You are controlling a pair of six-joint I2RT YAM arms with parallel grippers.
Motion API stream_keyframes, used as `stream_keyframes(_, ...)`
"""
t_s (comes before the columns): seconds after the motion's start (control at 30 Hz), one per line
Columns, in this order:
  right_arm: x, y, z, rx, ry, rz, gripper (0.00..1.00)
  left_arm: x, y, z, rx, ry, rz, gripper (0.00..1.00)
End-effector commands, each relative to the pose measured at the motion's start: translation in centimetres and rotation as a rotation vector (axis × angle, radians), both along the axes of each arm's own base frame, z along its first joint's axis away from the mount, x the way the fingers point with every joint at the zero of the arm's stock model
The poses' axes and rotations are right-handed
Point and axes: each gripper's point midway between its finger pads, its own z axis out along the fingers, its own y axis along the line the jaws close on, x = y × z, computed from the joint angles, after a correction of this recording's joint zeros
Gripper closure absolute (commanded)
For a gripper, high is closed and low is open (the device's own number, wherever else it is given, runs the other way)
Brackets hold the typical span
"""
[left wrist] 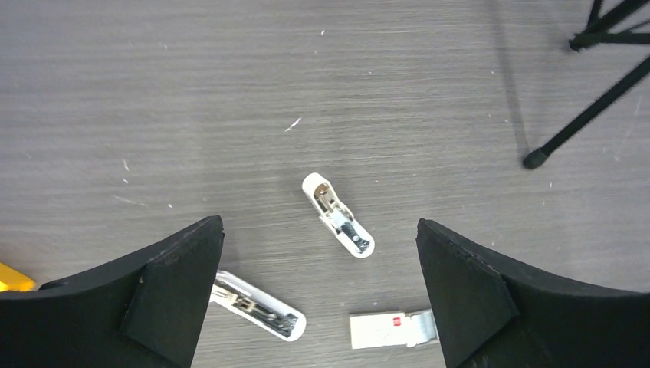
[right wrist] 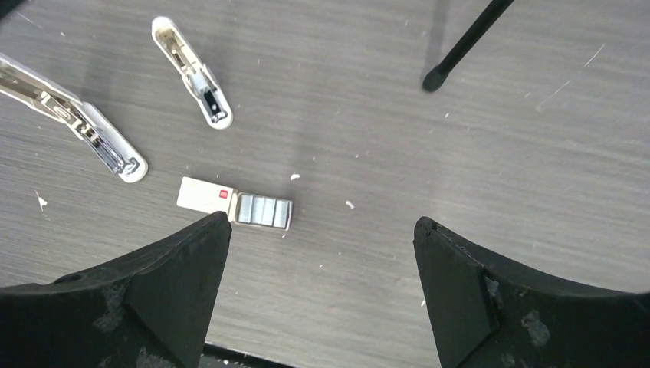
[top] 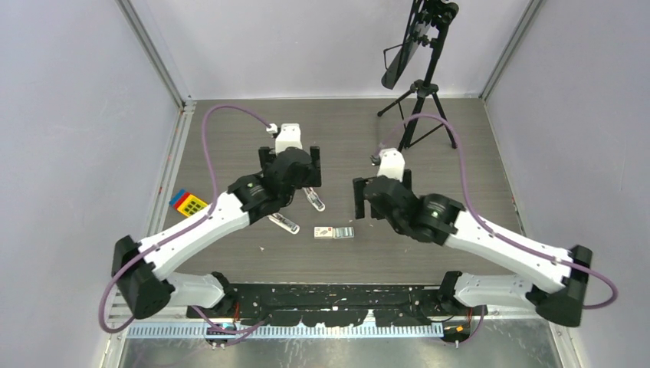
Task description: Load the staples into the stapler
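Observation:
The stapler is the longer slim white one, lying open on the table with its silver channel up. It also shows in the left wrist view, partly behind a finger, and in the right wrist view. The staples sit as silvery strips in a grey tray slid halfway out of a small white box with a red mark. My left gripper hangs open above the table, holding nothing. My right gripper is open and empty, right of the box.
A shorter white stapler lies between the two grippers. A coloured block sits at the left. A black tripod stands at the back right, one foot near the grippers. Small white flecks dot the table.

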Motion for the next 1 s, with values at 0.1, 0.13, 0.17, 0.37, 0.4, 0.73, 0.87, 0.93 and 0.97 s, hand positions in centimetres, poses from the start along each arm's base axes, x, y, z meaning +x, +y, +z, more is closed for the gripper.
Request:
stream_keyframes(0.1, -0.8, 3.3, -2.1, 0.065, 0.243, -0.016, 0.06, -0.2, 4.0, 5.8, 0.103, -0.14, -0.176, 0.0)
stream_keyframes(0.13, -0.7, 3.9, -2.5, 0.094, 0.255, -0.007, 0.06, -0.3, 4.7, 6.1, 0.095, -0.141, -0.177, 0.0)
stream_keyframes(0.17, -0.7, 4.4, -2.9, 0.121, 0.268, -0.001, 0.06, -0.4, 5.4, 6.3, 0.094, -0.149, -0.172, 0.0)
stream_keyframes(0.37, 0.4, 5.0, -5.8, 0.127, 0.329, -0.093, 0.11, -2.4, 8.7, 7.0, 0.144, -0.254, -0.151, 0.0)
stream_keyframes(0.4, 0.5, 5.3, -6.3, 0.117, 0.344, -0.104, 0.12, -2.6, 9.2, 6.9, 0.157, -0.265, -0.145, 0.0)
stream_keyframes(0.73, 0.5, 7.4, -11.6, -0.014, 0.502, -0.151, 0.38, -3.5, 12.2, 6.2, 0.235, -0.352, -0.079, 0.0)
stream_keyframes(0.87, 0.6, 8.1, -12.9, -0.072, 0.53, -0.141, 0.51, -3.7, 12.5, 5.9, 0.237, -0.37, -0.073, 0.0)
stream_keyframes(0.93, 0.5, 8.7, -13.5, -0.081, 0.543, -0.126, 0.57, -3.9, 12.8, 6.3, 0.239, -0.392, -0.073, 0.0)
stream_keyframes(0.97, 0.5, 9.1, -13.7, -0.081, 0.55, -0.115, 0.61, -4.0, 12.9, 6.5, 0.241, -0.4, -0.071, 0.0)
